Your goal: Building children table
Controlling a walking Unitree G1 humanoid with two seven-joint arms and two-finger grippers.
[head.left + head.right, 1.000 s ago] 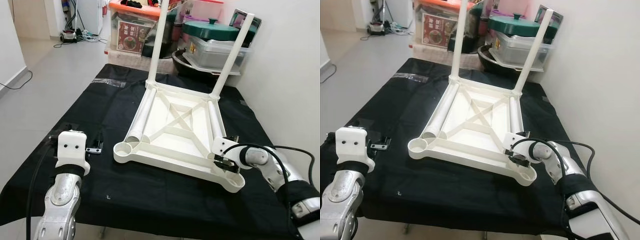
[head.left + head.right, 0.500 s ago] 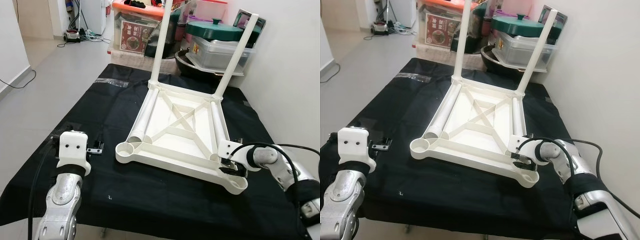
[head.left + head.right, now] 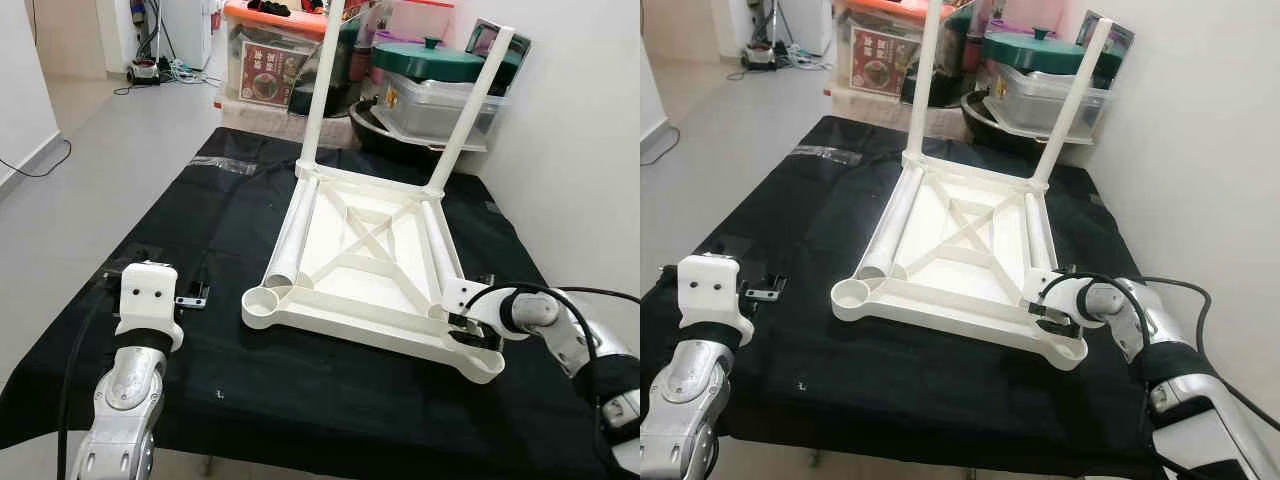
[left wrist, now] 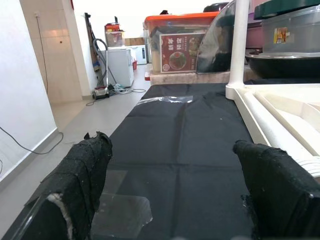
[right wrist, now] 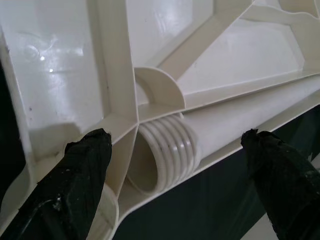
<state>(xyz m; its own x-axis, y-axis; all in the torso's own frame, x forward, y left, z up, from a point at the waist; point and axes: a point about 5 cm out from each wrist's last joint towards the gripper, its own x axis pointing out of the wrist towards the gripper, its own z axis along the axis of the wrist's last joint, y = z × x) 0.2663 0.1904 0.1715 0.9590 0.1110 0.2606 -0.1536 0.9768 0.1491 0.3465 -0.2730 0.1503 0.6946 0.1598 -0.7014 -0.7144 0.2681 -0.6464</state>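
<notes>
Presently noted, largest first: black cloth-covered work surface, taken as landmark. Centred on it, upside-down white plastic children's table top, ribbed underside up, two white tubular legs screwed upright at its far corners. Two further loose white legs lying inside the frame along its long sides, threaded end of one visible in the right wrist view. Near corner sockets unfilled. Right gripper at the frame's near right corner, fingers spread wide either side of that threaded end, gripping nothing. Left gripper at the cloth's near left edge, well apart from the frame, fingers open and empty. Small metal bracket forming part of it. Judged light, stiff, smooth and slippery; best hold mid-tube on a loose leg, clear of the thread.
</notes>
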